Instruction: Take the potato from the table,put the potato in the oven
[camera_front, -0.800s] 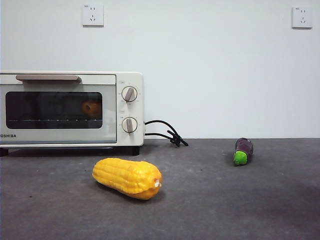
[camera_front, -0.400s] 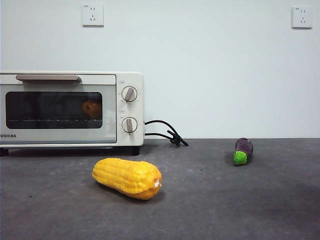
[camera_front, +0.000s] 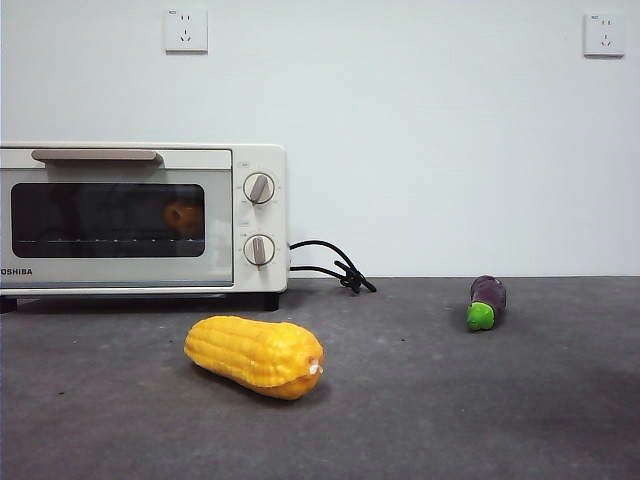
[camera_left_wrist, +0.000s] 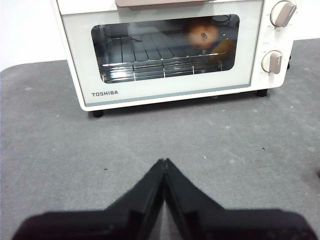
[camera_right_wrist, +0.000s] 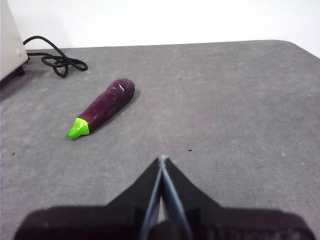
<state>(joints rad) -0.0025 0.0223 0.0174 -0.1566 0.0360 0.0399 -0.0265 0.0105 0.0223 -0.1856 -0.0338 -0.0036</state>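
Small roundish golden-brown potato (camera_left_wrist: 203, 34) lying on the wire rack inside the cream-white Toshiba toaster oven (camera_front: 255, 160), seen through the dark glass door (camera_left_wrist: 165, 47), which is shut; in the front view the potato (camera_front: 183, 216) shows dimly behind the glass, toward the knob side. Left gripper (camera_left_wrist: 164, 162) with its two black jaws pressed together and empty, held above the flat dark grey matte table (camera_left_wrist: 240, 145) facing the oven front, well apart from it. Right gripper (camera_right_wrist: 162, 159) likewise closed on nothing, over bare table near the purple eggplant with green tip (camera_right_wrist: 102, 107).

Judged from this arrangement, the placing is done and what is left is to stand clear (no reach toward the bar handle (camera_front: 96, 156) appears called for). Doing that well means keeping both arms away from the door and from the black cord (camera_right_wrist: 56, 59) coiled just beside the oven's end, so that nothing is nudged.

Surface: the table is mottled, even and dry-looking, carrying also a large yellow corn cob (camera_front: 255, 355) in front of the oven, apart from it. Room: a plain white wall behind, with two white sockets (camera_front: 186, 30) high up; neither arm shows in the front view
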